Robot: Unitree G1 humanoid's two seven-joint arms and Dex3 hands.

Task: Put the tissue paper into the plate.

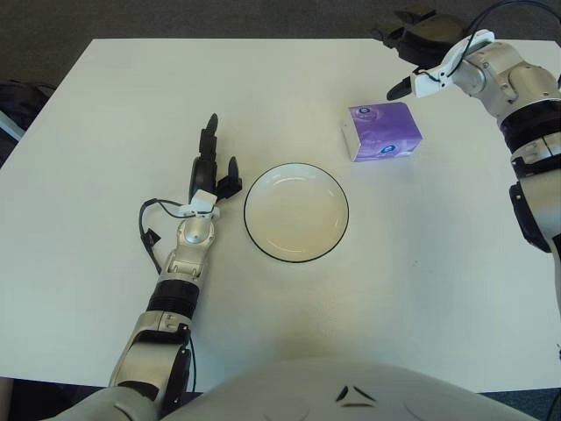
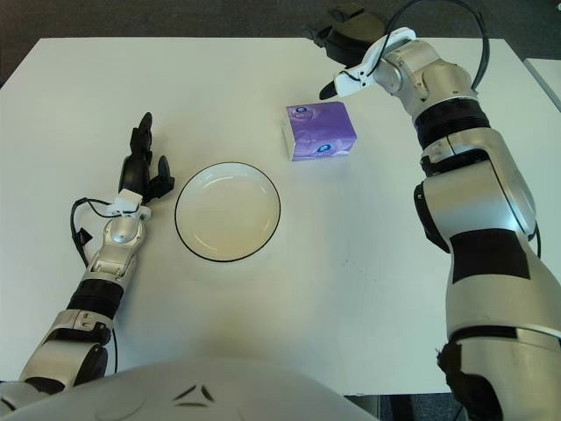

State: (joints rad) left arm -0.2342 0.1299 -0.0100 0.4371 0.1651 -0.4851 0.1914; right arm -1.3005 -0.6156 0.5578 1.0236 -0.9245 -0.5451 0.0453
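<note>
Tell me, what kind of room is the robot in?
Probably an office or lab. A plain white table stands on dark carpet, holding only a plate and a purple tissue box for practice.

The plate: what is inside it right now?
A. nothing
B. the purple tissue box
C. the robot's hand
A: the plate shows only its bare white inside, while the purple tissue box sits apart on the table, beyond it to the right.

A round white plate with a dark rim (image 1: 296, 212) sits near the middle of the white table (image 1: 105, 114). The purple tissue-paper pack (image 1: 384, 131) lies farther back and to its right, apart from it. The left hand (image 1: 213, 167) shows just left of the plate; the right hand (image 1: 419, 35) is beyond the pack at the table's far edge.
</note>
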